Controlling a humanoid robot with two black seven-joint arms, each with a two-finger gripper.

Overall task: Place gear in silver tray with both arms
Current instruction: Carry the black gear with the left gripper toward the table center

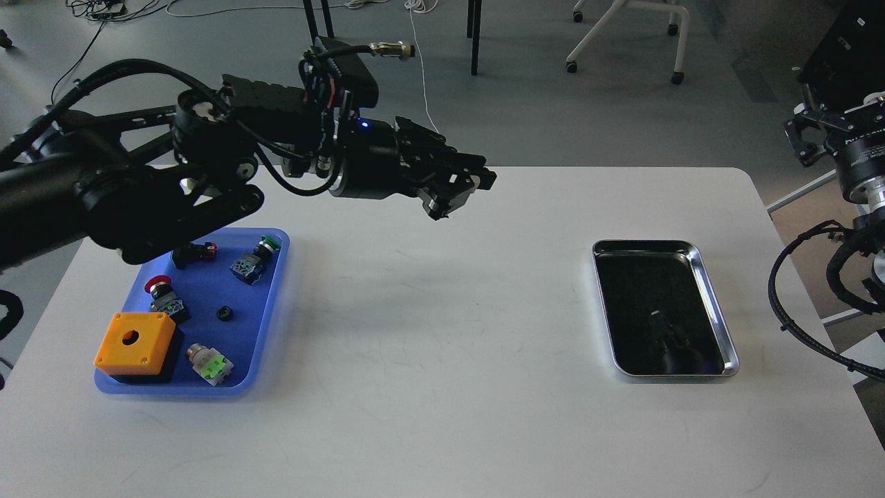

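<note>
Head view: no readable writing on silver tray point(719, 304).

blue tray point(275, 315) left, silver tray point(713, 302) right, on table point(442, 401)

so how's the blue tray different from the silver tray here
The blue tray is matte plastic, while the silver tray is shiny metal with a dark, mirror-like bottom. The blue tray holds several parts, among them an orange box and push buttons; the silver tray holds no parts, only reflections. The blue tray sits on the table's left side and looks larger; the silver tray sits on the right. Both are shallow rectangles with rounded corners, flat on the white table.
</note>
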